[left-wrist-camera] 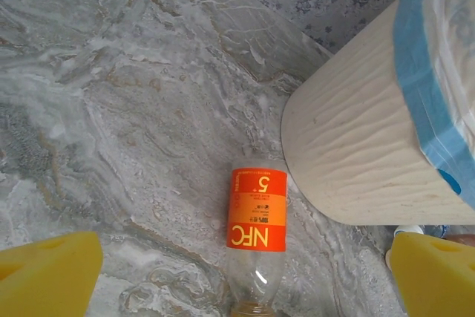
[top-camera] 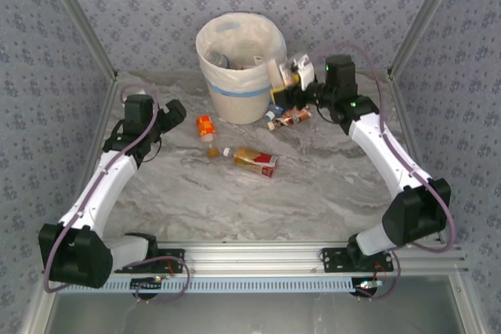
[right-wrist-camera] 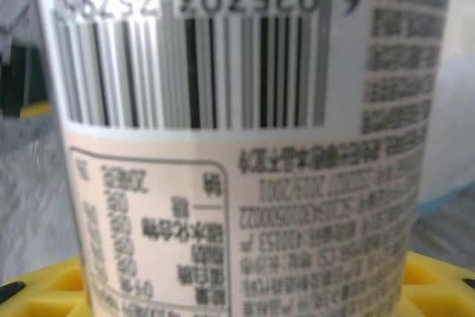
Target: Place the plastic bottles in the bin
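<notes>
Currently mid-delivery: gripping white-labelled clear plastic bottle (right-wrist-camera: 237, 139) in right claw (top-camera: 288, 74), closed on it, at 3 o'clock of round cream-white bin with blue band (top-camera: 235, 103). Next: raise above bin, swing toward 9 o'clock, let go. Left claw (top-camera: 174, 111): spread wide, empty, above orange-labelled clear plastic bottle (left-wrist-camera: 257, 220) lying on tabletop (top-camera: 313, 193) at bin's 7 o'clock.

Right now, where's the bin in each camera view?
Top external: bin at upper centre of the frame.
Left wrist: right side, beside the orange-label bottle.
Right wrist: likely the pale sliver at the right edge, behind the close-up white-label bottle.
Shared landmark: the bin's blue band.
</notes>
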### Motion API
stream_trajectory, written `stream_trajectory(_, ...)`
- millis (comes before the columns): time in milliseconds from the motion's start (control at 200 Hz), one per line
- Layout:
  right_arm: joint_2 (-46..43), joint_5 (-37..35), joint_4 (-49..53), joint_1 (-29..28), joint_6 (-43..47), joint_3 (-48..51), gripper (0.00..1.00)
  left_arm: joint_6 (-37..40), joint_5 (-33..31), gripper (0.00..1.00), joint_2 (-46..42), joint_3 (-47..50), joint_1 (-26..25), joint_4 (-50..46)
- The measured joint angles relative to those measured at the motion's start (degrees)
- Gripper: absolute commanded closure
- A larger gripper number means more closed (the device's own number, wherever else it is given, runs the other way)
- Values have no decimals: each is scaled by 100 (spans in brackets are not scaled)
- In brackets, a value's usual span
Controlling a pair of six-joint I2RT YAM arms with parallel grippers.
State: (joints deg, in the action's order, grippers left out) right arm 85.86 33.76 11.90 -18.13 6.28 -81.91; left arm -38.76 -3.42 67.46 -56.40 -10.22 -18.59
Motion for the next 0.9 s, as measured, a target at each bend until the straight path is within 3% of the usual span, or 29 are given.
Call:
stream_trajectory(260,1126,-205,-70,-74,-1134,-1711,57,-35,-2,1,-315,87,140,-96)
stream_trajectory(540,2962,-715,793,-448,-1620,-4476,51,-11,68,1,-522,271,177,-138)
stream_trajectory(710,3877,-1110,1410,-590,-1742,-5995,39,33,59,1,-686,323,177,-249)
stream_trajectory(899,4439,-1447,1683,-603,-1998,-6520,13,74,59,0,-776,323,177,-334)
